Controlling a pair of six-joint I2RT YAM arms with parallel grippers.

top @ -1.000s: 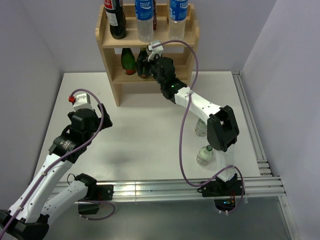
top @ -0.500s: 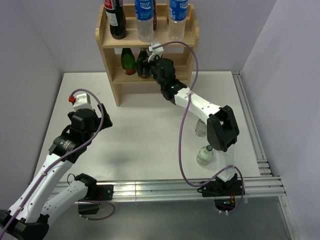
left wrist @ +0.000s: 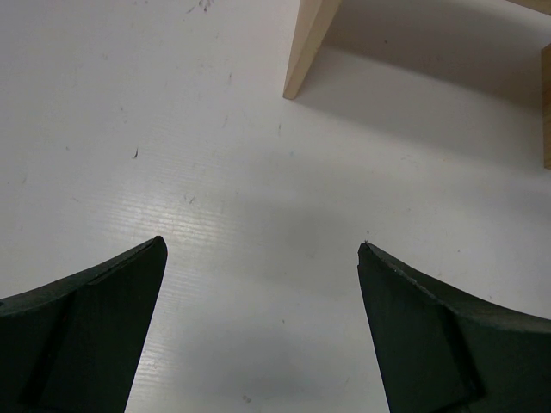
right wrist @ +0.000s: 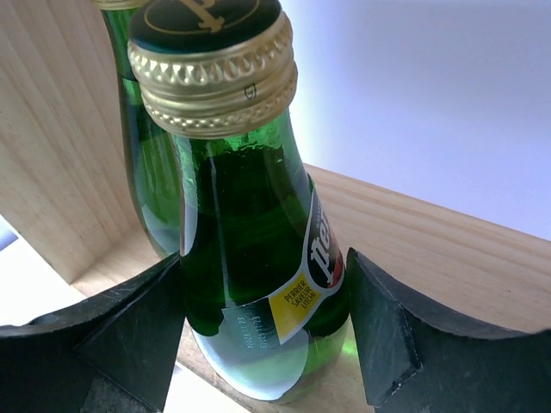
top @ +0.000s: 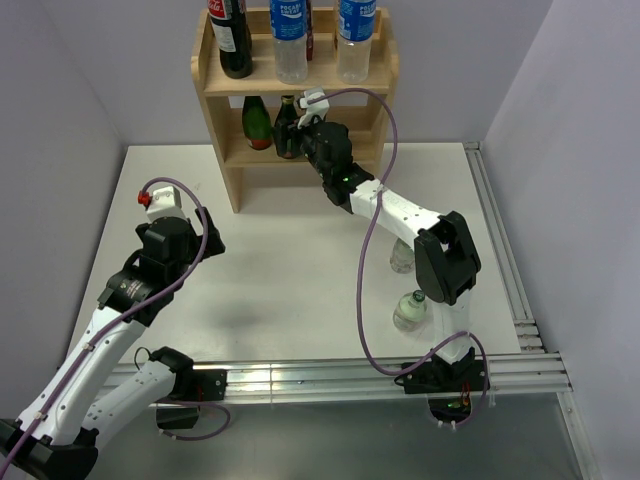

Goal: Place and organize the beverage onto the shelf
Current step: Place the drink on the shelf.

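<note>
Placement step, mid-way: right claw (right wrist: 263,284) is clenched on a green bottle (right wrist: 232,172) with a gold cap, both pads pressed on its lower body, at the front of the middle tier of the shelf (top: 228,160). Bottle is upright, just beside a second green bottle (right wrist: 151,172) that stands deeper in, against the left side panel. Bottle base sits at about the board's front edge; can't tell if it rests on the wood or hangs just above. Left claw (left wrist: 258,284) is released, jaws spread wide, nothing between them, hovering over bare worktop (left wrist: 172,129) near the shelf's left foot. Top tier already has a cola bottle (top: 233,40) and two blue-label bottles (top: 290,40), with a dark one partly hidden behind them. Two clear bottles (top: 410,310) stand on the worktop by the right arm's elbow, not yet shelved, so the task looks roughly half to two-thirds done. Next move probably calls for nudging the bottle fully onto the board in line with its neighbour, lowering until it stands, letting go, then backing straight out without clipping the cap or the tier above. Risk: the base catching the front edge and tipping.
</note>
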